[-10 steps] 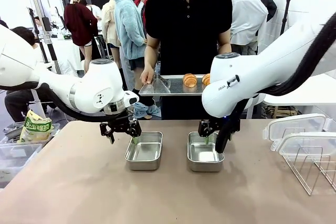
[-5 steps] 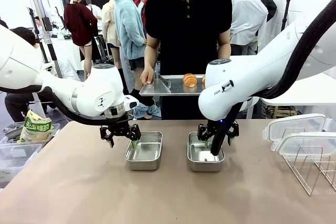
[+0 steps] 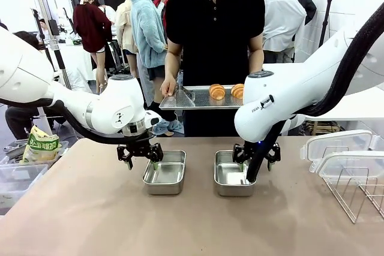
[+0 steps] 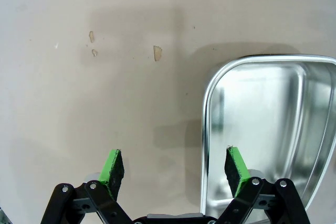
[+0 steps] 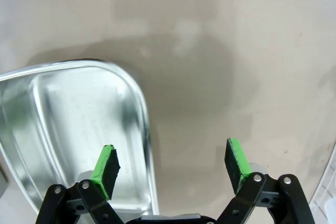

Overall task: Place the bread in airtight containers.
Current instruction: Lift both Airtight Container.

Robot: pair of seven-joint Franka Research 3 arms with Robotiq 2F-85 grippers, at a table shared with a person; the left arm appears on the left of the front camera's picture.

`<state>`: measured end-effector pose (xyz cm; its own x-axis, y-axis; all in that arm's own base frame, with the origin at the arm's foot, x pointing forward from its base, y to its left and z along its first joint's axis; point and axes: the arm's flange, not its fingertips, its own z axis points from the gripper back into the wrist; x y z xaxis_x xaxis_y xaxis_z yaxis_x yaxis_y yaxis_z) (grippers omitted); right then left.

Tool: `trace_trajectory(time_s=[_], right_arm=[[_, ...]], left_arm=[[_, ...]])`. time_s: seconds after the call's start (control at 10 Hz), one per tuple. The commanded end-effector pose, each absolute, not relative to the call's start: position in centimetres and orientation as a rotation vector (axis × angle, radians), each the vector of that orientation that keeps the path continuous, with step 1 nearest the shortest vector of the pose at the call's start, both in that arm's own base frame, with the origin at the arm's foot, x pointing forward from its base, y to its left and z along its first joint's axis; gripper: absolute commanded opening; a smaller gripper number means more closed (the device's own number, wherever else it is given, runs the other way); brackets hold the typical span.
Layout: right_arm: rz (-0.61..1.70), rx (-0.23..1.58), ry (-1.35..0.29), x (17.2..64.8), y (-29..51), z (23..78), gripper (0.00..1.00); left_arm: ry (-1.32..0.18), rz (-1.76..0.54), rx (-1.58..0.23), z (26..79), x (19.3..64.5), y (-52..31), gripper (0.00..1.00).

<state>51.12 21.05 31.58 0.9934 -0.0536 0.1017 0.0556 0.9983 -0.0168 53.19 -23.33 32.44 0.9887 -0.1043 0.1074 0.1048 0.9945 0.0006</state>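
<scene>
Nearest on the matte beige surface (image 3: pixel 90 220), two open stainless-steel tubs sit side by side with a gap between them. Both are shiny, rectangular and round-cornered, with rolled rims. Each one's long axis seems to run from the robot toward the person.

The left pincer (image 3: pixel 139 153) hangs open over the left rim of the left container (image 3: pixel 165 173). In its wrist view one green pad (image 4: pixel 112 163) is above bare surface and the other is above the tub's polished floor.

The right pincer (image 3: pixel 256 155) is also spread wide and holds nothing. It straddles the right rim of the right container (image 3: pixel 231 175), one pad (image 5: pixel 105 163) over the steel and the other over the surface. A second ago one of its fingers reached down inside that tub; it has since moved lower.

Further right, translucent whitish lids (image 3: pixel 339 142) lie by a wire rack (image 3: pixel 360 196).

Beyond the far edge a person (image 3: pixel 215 22) in a black shirt holds a flat steel tray (image 3: pixel 186 99) level, one hand (image 3: pixel 168 85) on its left end. The left croissant (image 3: pixel 217 92) and right croissant (image 3: pixel 238 91), golden-brown and ridged, rest close together on the tray's right half (too small to tell which way they point). Half a second ago the right arm hid the right one; now both show.
</scene>
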Motion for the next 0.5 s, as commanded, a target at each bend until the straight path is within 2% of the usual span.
trace_trajectory(time_s=[0.0, 0.3, 0.4], right_arm=[[-0.061, 0.011, -0.117, 51.1, 20.94, 31.18, 1.0], [-0.012, 0.014, -0.125, 50.9, 21.06, 31.2, 1.0], [0.008, 0.008, -0.133, 50.67, 21.22, 31.24, 0.91]], left_arm=[[-0.1, -0.08, 0.029, 32.03, 54.16, -24.09, 1.0], [-0.089, -0.073, 0.024, 31.76, 54.21, -24.11, 1.0], [-0.087, -0.079, 0.018, 31.81, 54.22, -24.14, 1.0]])
